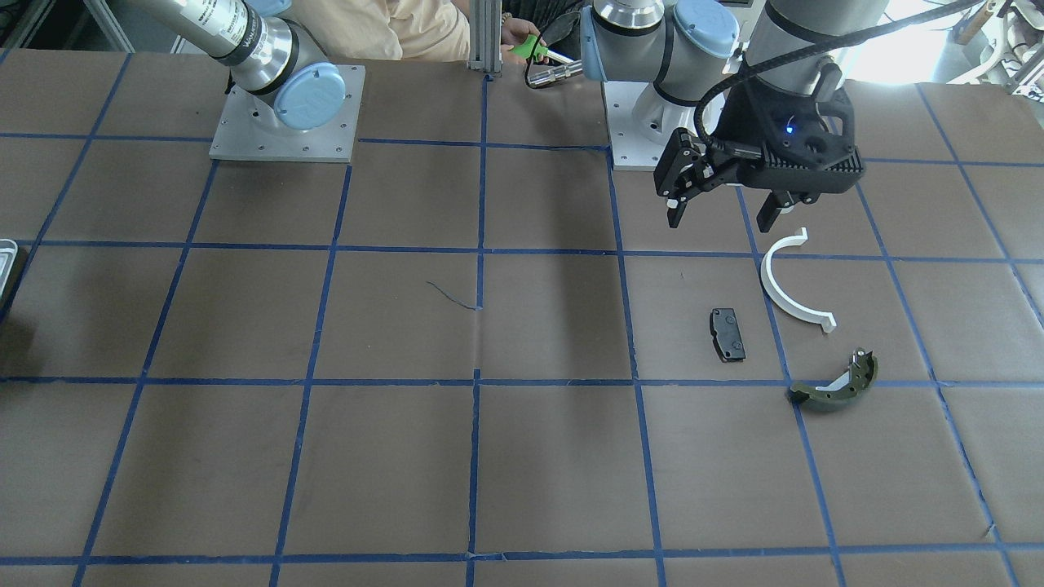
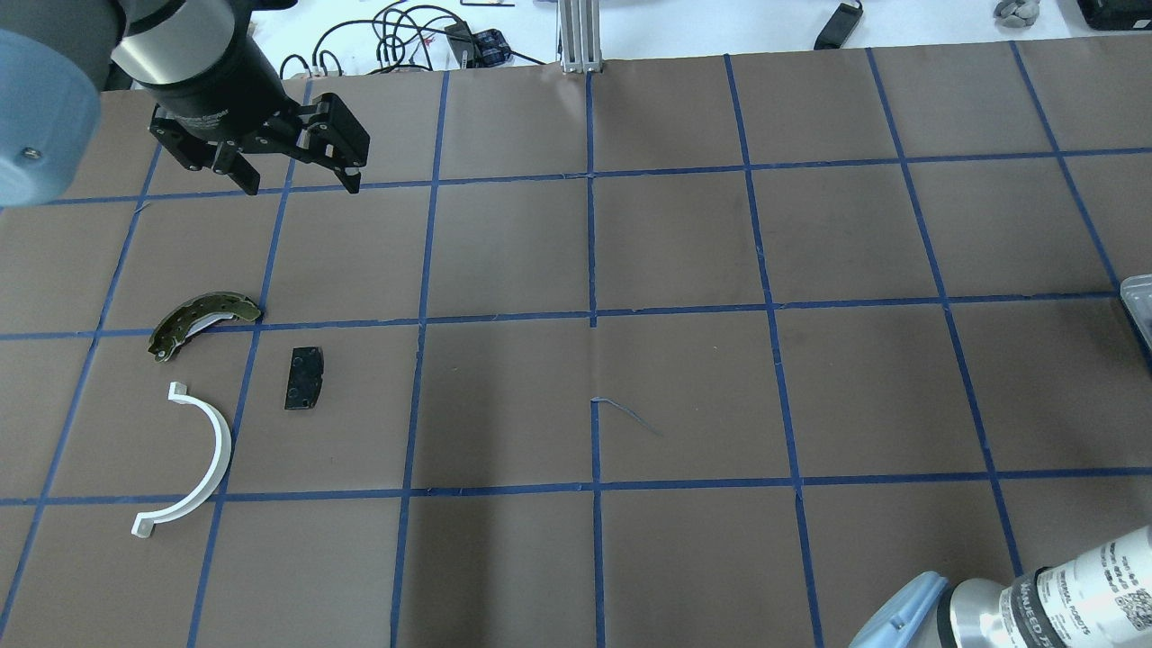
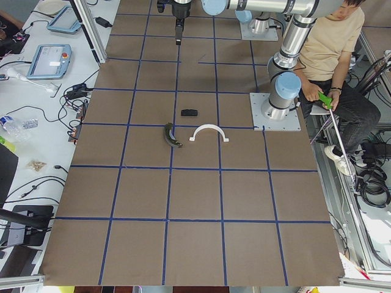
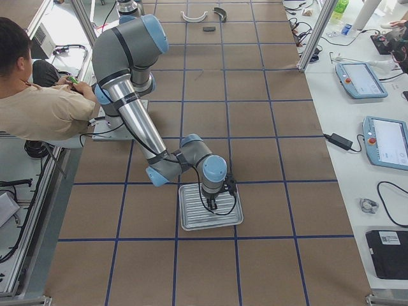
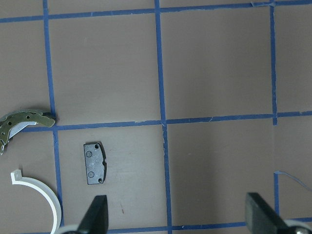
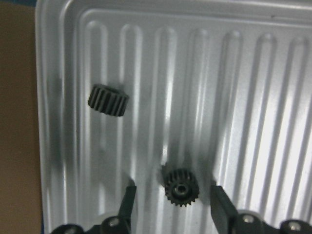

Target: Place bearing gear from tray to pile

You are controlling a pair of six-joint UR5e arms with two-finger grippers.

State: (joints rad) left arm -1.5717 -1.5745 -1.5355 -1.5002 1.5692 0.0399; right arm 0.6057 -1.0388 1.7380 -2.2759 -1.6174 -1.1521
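Note:
The ribbed grey-white tray [image 6: 63,58] holds two small dark bearing gears. One gear [image 6: 181,187] lies flat between the fingers [image 6: 127,202] of my right gripper [image 6: 173,204], which is open low over the tray and not touching it. The other gear [image 6: 108,100] lies on its side further off. The tray also shows in the exterior right view [image 4: 191,223]. The pile is a white half-ring [image 2: 211,450], a black pad [image 2: 304,378] and an olive brake shoe [image 2: 202,319]. My left gripper [image 2: 297,184] hangs open and empty above the table near the pile.
The table is brown paper with a blue tape grid [image 2: 594,315]. Only a sliver of the tray [image 1: 6,261] shows at the table's edge in the front-facing view. A seated operator [image 4: 38,102] holds a green-handled tool behind the arm bases.

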